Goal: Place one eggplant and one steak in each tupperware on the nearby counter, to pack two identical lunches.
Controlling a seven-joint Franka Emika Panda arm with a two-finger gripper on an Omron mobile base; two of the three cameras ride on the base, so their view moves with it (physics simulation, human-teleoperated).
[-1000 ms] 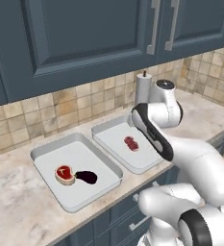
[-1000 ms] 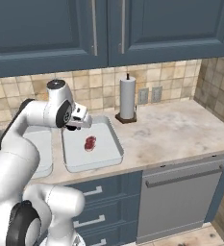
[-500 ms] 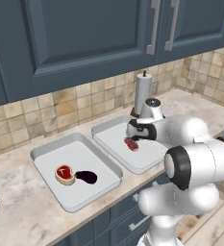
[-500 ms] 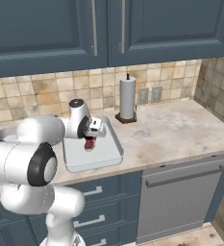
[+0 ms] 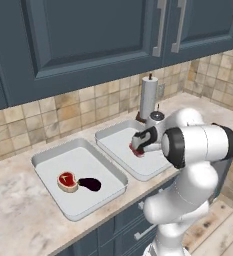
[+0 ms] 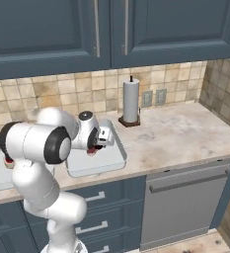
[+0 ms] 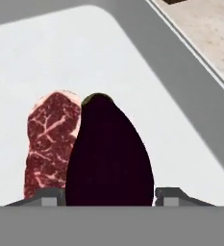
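Two pale tupperware containers sit side by side on the beige marbled counter [image 5: 18, 225], and between them the views show two steaks and two eggplants. The left container [image 5: 48, 165] holds one red steak [image 5: 67, 181] with a dark eggplant [image 5: 90, 184] just beside it, the two apparently touching. Over the right container [image 5: 113, 142], the white arm's gripper [image 5: 140, 145] hangs low above a second steak [image 7: 48, 144], which lies flat on the container's floor. In the hand view, the second eggplant [image 7: 108, 158] sits squarely between the two dark fingertips [image 7: 46, 197], its broad end filling the gap and its narrow end pointing away from the hand; it overlaps the steak's near edge, the meat showing to one side of it. The jaws stand partly apart with a tip close on each flank of the eggplant, but whether they are pressing on it or clear of it cannot be told. From the right base view, the gripper [image 6: 97, 142] hovers above the same container [image 6: 117, 159], with a paper towel roll [image 6: 131, 101] upright on the counter behind it, near the tiled wall.
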